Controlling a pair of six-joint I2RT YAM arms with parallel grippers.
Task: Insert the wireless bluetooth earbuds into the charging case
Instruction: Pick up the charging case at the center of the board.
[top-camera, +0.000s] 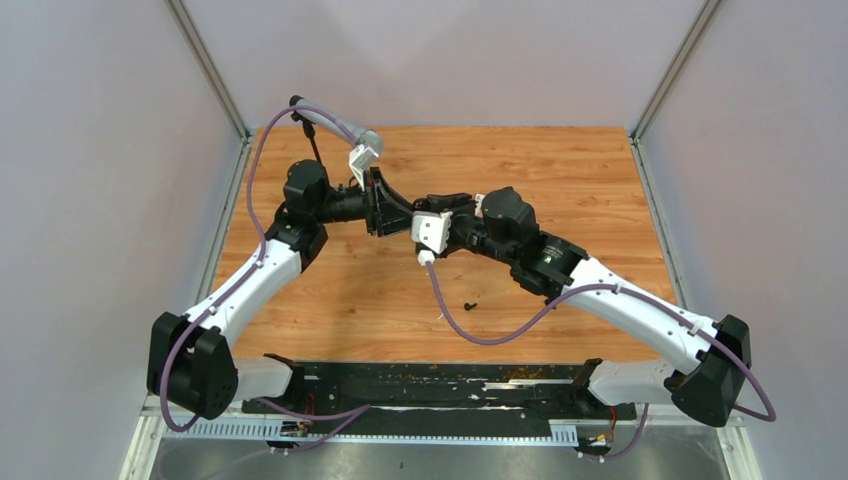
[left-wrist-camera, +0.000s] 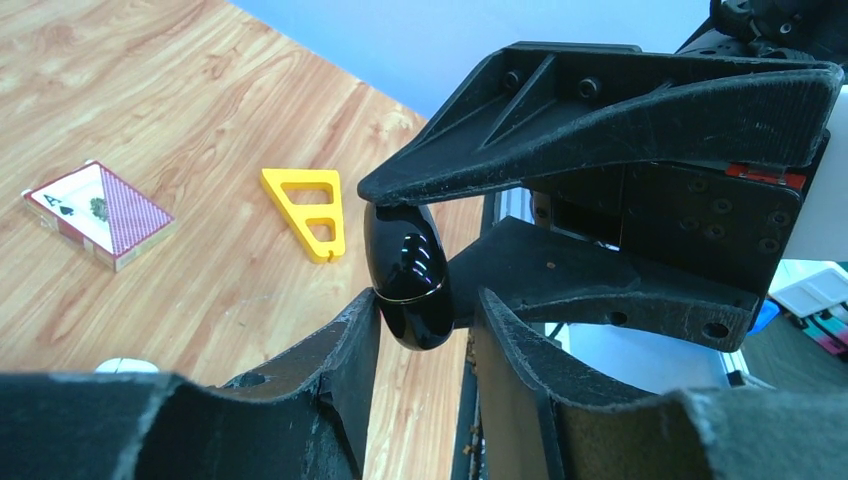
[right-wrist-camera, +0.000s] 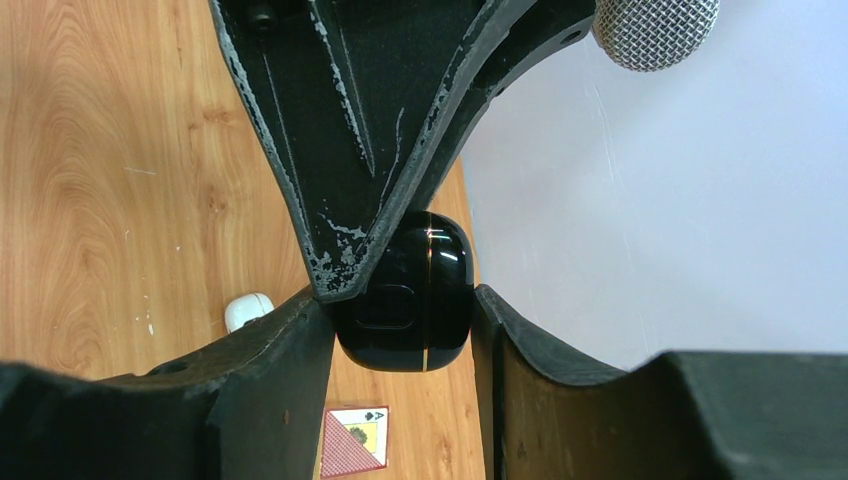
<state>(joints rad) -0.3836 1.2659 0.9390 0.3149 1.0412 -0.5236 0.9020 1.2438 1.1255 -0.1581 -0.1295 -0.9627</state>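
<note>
Currently, your left arm (top-camera: 240, 290) rises from its base at the near edge and folds inward at the elbow. Your right arm (top-camera: 620, 305) mirrors it, so both wrists meet above the middle of the table (top-camera: 560, 170). A small dark speck (top-camera: 470, 303) lies on the wood between the bases and the wrists; it is too small to identify.

Your right gripper (right-wrist-camera: 400, 297) has the charging case (right-wrist-camera: 405, 305) pinched between its two fingers (right-wrist-camera: 290, 350), which are spread to the case's width with both inner faces against the glossy black shell. Your left gripper (left-wrist-camera: 428, 300) reaches in from the opposite side, its jaws narrowed about the same case. One of its fingers (left-wrist-camera: 340, 370) touches the shell. The other appears to stand just clear, and I cannot tell whether that grip is made.

The case hangs in the air off the table, lid shut. In the left wrist view its long axis runs roughly up and down the picture, slightly tilted, with the seam crossing it. In the right wrist view the seam runs vertically near the case's right side.

On the table below lie a small white rounded object (right-wrist-camera: 248, 310), a playing-card pack (left-wrist-camera: 100, 215) and a yellow triangular piece (left-wrist-camera: 310, 210).
</note>
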